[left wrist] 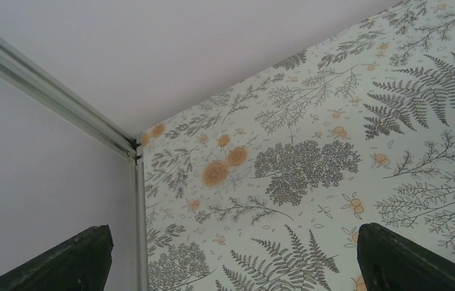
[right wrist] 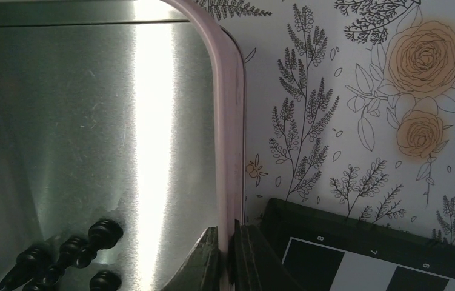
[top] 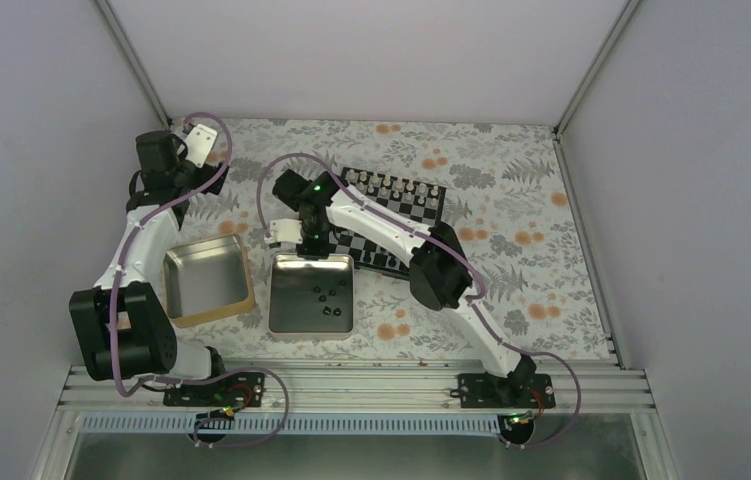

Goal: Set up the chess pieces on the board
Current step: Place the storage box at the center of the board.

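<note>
The board (top: 421,210), pale pieces (top: 391,185) along its far edge, lies mid-table. Just beside its near left corner the silver tin (top: 296,300) holds several black chess pieces (top: 327,297), with the gold-rimmed tin (top: 208,283) to its left. Only the right wrist view shows the right gripper (right wrist: 229,264) pinched closed on the silver tin's rim; the left wrist view shows the left gripper (left wrist: 232,233) spread wide above the floral cloth (left wrist: 297,170).
</note>
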You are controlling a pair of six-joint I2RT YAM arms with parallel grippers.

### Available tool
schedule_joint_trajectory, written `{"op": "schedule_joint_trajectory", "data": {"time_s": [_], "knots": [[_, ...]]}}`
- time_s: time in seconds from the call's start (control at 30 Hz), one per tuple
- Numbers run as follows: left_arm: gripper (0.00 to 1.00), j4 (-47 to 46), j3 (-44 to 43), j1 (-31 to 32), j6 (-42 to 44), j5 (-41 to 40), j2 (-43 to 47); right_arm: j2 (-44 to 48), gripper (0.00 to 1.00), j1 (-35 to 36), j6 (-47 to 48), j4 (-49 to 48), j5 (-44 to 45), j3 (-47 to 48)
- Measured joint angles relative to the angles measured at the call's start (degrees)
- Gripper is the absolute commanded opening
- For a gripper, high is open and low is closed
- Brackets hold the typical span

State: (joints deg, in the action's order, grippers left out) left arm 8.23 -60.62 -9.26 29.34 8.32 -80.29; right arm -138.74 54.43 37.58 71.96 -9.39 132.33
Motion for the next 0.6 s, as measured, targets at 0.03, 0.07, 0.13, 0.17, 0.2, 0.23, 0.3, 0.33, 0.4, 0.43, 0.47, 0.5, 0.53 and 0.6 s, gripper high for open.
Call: {"op": "schedule_joint_trajectory", "data": {"time_s": [0.03,0.07,0.13,0.17,0.2,0.23,0.3,0.33,0.4,0.43,0.47,0.5,0.53,0.6], "knots": [[1.00,0.0,0.0,0.0,0.0,0.1,-0.1,0.0,0.09,0.0,0.0,-0.2,0.2,-0.1],[1.00,0.0,0.0,0.0,0.0,0.1,-0.2,0.0,0.09,-0.1,0.0,-0.4,0.2,-0.1],[1.00,0.0,0.0,0.0,0.0,0.3,-0.3,0.0,0.09,0.0,0.0,-0.6,0.3,-0.3],[1.00,0.0,0.0,0.0,0.0,0.3,-0.3,0.0,0.09,0.0,0.0,-0.8,0.4,-0.5],[1.00,0.0,0.0,0.0,0.0,0.3,-0.3,0.0,0.09,0.0,0.0,-1.0,0.4,-0.7],[1.00,0.0,0.0,0.0,0.0,0.3,-0.3,0.0,0.09,0.0,0.0,-1.2,0.5,-0.9],[1.00,0.0,0.0,0.0,-0.1,0.4,-0.3,-0.1,0.08,0.0,0.0,-1.4,0.4,-1.1],[1.00,-0.1,0.0,0.0,-0.1,0.4,-0.3,-0.1,0.08,0.0,0.0,-1.6,0.4,-1.1],[1.00,-0.4,0.2,0.0,-0.2,0.4,-0.3,-0.1,0.08,0.0,0.0,-1.8,0.4,-1.2],[1.00,-0.5,0.3,0.0,-0.2,0.4,-0.3,-0.1,0.08,0.0,0.0,-1.9,0.4,-1.3],[1.00,-0.7,0.4,0.0,-0.2,0.4,-0.3,-0.1,0.09,0.0,0.0,-2.1,0.4,-1.5],[1.00,-0.8,0.6,0.0,-0.3,0.4,-0.3,-0.1,0.09,0.0,0.0,-2.3,0.3,-1.7],[1.00,-0.8,0.7,0.0,-0.3,0.4,-0.4,-0.1,0.09,0.0,0.0,-2.5,0.3,-1.9],[1.00,-0.9,0.8,0.0,-0.4,0.4,-0.5,-0.1,0.10,0.0,0.0,-2.6,0.3,-2.0]]}}
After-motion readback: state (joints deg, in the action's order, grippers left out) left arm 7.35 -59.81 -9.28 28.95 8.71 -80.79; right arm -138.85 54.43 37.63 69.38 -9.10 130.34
